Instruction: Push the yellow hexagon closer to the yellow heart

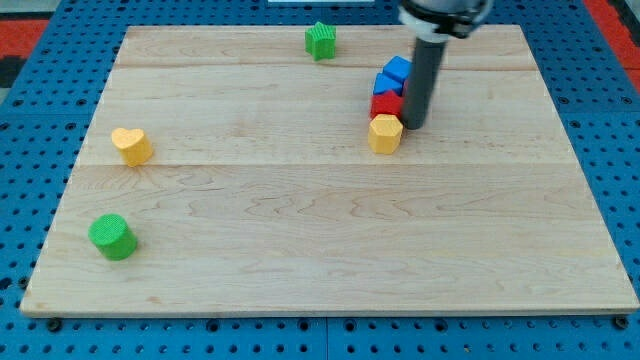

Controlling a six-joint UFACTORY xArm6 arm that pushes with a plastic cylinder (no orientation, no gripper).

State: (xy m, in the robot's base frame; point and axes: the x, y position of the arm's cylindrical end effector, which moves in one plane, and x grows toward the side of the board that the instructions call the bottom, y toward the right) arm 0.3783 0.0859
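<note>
A wooden counter (330, 250) is seen from above, lying on a blue perforated base (30, 150). No claw is carried by the arm, so nothing can be spread or pinched; only a straight dark rod (424, 80) is seen, coming down from the view's top.

My tip (413, 125) is placed on the counter just beside the yellow hexagon (385, 133), at about 2 o'clock from it. Whether the two are touching cannot be told for sure.

The yellow hexagon is found in the upper right part of the counter, at the lower end of a short row of blocks. A red block (387, 103) is pressed against it at 12 o'clock, and its shape cannot be made out well. Two blue blocks (395, 75) are set further along the row, toward 12 o'clock, partly hidden by the rod.

The yellow heart (131, 145) is seen well apart, near the counter's left edge, at about 9 o'clock from the yellow hexagon.

A green cylinder (112, 236) is placed at about 6 o'clock from the yellow heart. A green star-like block (321, 40) is set near the counter's top edge, at about 10 o'clock from the row.
</note>
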